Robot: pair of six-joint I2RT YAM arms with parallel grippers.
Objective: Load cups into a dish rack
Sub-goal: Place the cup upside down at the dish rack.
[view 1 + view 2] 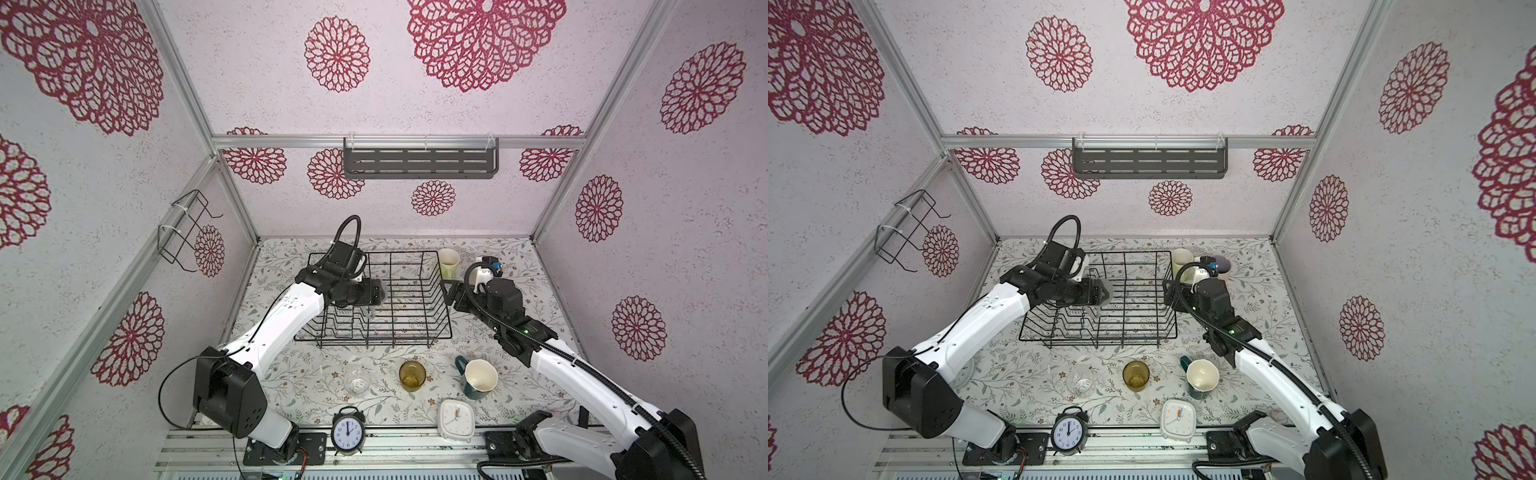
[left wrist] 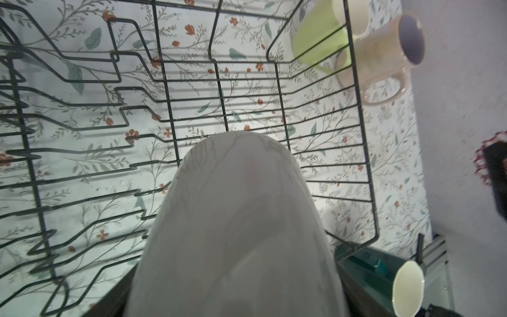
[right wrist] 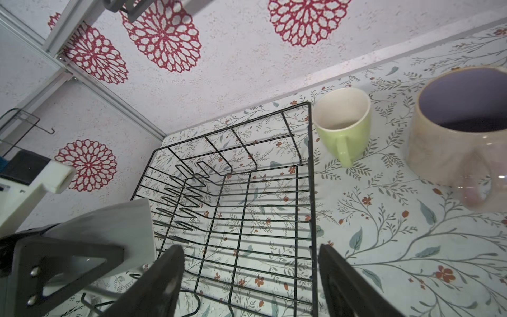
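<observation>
So the left gripper (image 1: 1100,293) is clamped round the pale grey ceramic mug (image 2: 238,219) over the black wire dish rack (image 1: 415,299), right gripper (image 3: 249,252) gaping empty by its rim; glaze looks slick and chippable to me, so grip the body, not the handle.

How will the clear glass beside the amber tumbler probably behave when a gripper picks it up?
The clear glass looks smooth, so it is probably slippery, and fragile under a hard squeeze. It shows no handle, so only the round wall offers grip. It stands upright and squat, so a low push should slide it, not tip it.
</observation>
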